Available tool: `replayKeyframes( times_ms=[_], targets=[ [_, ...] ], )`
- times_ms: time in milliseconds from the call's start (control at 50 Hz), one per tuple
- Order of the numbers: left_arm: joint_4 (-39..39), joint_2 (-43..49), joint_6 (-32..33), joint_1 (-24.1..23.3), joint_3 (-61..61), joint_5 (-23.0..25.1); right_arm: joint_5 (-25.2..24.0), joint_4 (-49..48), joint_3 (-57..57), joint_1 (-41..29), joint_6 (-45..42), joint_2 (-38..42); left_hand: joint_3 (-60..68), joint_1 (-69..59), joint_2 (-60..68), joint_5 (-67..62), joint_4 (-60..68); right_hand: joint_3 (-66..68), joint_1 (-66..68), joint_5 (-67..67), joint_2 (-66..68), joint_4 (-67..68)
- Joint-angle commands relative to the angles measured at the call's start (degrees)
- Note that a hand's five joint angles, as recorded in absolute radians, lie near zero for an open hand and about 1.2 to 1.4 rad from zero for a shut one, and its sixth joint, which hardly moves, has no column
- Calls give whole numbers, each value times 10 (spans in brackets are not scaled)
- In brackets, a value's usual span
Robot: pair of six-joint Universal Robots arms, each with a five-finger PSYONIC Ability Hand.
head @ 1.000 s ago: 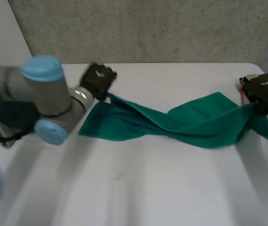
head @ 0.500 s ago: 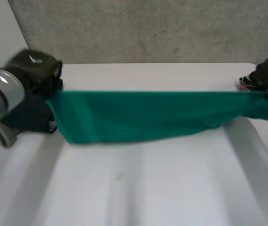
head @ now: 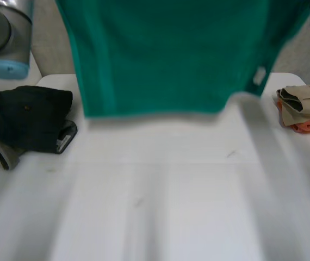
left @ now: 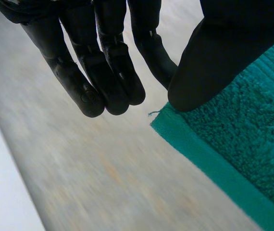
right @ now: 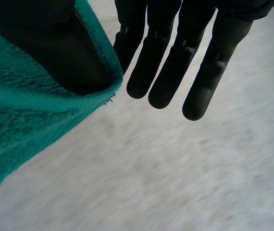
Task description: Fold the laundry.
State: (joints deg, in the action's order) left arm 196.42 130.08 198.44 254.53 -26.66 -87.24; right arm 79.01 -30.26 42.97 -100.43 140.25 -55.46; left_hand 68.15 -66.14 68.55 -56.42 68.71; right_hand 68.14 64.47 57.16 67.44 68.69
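You have the green towel [head: 166, 54] hanging spread across the top of the frame, no fold made yet, a corner pinched between thumb and straight fingers in both left hand [left: 113, 62] and right hand [right: 175, 57].

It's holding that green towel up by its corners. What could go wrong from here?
The left hand and right hand each pinch just the corner of the green terry towel, so a corner might slip free. Lowered carelessly, the towel could drape over the black garment or the folded beige and orange cloths nearby.
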Motion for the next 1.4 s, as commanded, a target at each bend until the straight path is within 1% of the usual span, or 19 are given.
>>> replayKeyframes(
  times_ms=[20, 140, 240, 340, 440, 520, 600, 620, 680, 760, 780, 860, 900, 940, 1020, 1120, 1180, 1260, 1400],
  targets=[
    [16, -71, -13, 9, -108, 4, -21, -8, 51, 3, 58, -39, 119, -139, 114, -136, 113, 119, 155, 128, 126, 113],
    [36, -151, -13, 28, -317, 8, -55, -6, 161, 16, 72, -80, 119, -139, 114, -136, 113, 119, 155, 128, 126, 113],
    [89, -200, -14, 33, -520, 43, -99, 22, 288, 27, 63, -100, 119, -139, 114, -136, 113, 119, 155, 128, 126, 113],
    [100, -203, -10, 29, -637, 80, -138, 49, 380, 31, 35, -88, 119, -139, 114, -136, 113, 119, 155, 128, 126, 113],
    [83, -180, 1, 31, -706, 87, -137, 85, 438, 32, -10, -64, 119, -139, 114, -136, 113, 119, 155, 128, 126, 113],
    [29, -178, 36, 41, -752, 87, -125, 150, 462, 37, -46, -62, 119, -139, 114, -136, 113, 119, 155, 128, 126, 113],
    [-51, -214, 66, 55, -791, 92, -119, 245, 480, 44, -75, -81, 119, -139, 114, -136, 113, 119, 155, 128, 126, 113],
    [-88, -243, 78, 60, -806, 96, -119, 292, 487, 49, -88, -95, 119, -139, 114, -136, 113, 119, 155, 128, 126, 113],
    [-151, -288, 101, 66, -823, 106, -116, 358, 499, 61, -108, -126, 119, -139, 114, -136, 113, 119, 155, 128, 126, 113],
    [-278, -363, 147, 91, -841, 123, -103, 506, 512, 79, -153, -190, 119, -139, 114, -136, 113, 119, 155, 128, 126, 113],
    [-332, -387, 168, 100, -843, 128, -103, 568, 516, 88, -172, -212, 119, -139, 114, -136, 113, 119, 155, 128, 126, 113],
    [-441, -429, 224, 114, -846, 138, -116, 658, 521, 119, -225, -250, 119, -139, 114, -136, 113, 119, 155, 128, 126, 113],
    [-448, -430, 244, 118, -840, 144, -128, 648, 517, 125, -242, -248, 119, -139, 114, -136, 113, 119, 155, 128, 126, 113],
    [-423, -407, 266, 120, -821, 145, -138, 612, 499, 119, -241, -221, 119, -139, 114, -136, 113, 119, 155, 128, 126, 113],
    [-350, -331, 256, 111, -756, 115, -129, 544, 444, 95, -183, -147, 119, -139, 114, -136, 113, 119, 155, 128, 126, 113],
    [-265, -209, 208, 65, -612, 52, -100, 451, 344, 59, -121, -53, 119, -139, 114, -136, 113, 119, 155, 128, 126, 113],
    [-234, -151, 189, 49, -536, 34, -85, 399, 294, 44, -115, -15, 119, -139, 114, -136, 113, 119, 155, 128, 126, 113],
    [-178, -31, 176, 26, -378, 7, -78, 289, 206, 29, -115, 71, 119, -139, 114, -136, 113, 119, 155, 128, 126, 113],
    [-167, 107, 196, 8, -203, -21, -96, 179, 105, 12, -111, 184, 119, -139, 114, -136, 113, 119, 155, 128, 126, 113]
  ],
)
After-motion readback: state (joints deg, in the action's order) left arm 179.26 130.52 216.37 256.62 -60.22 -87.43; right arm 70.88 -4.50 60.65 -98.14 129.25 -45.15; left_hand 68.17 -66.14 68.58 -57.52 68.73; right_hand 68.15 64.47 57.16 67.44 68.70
